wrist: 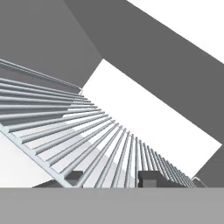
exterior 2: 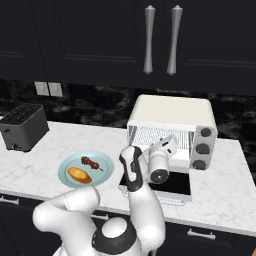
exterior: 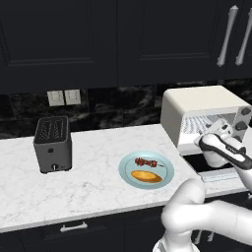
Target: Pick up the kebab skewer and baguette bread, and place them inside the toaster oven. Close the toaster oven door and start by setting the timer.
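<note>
The two-finger gripper (wrist: 109,177), jaw state unclear, reaches into the open cream-white toaster oven (exterior 2: 170,117) at its wire rack (wrist: 65,131), while skewer (exterior: 146,162) and golden baguette (exterior: 146,176) wait on the blue plate (exterior: 129,160) near the counter's front edge.

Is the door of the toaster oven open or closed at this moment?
Open. The toaster oven door lies folded down flat in front of the toaster oven, and the wire rack inside shows uncovered.

The toaster oven (exterior 2: 172,131) mouth gapes open above its wire rack (wrist: 87,144).
</note>
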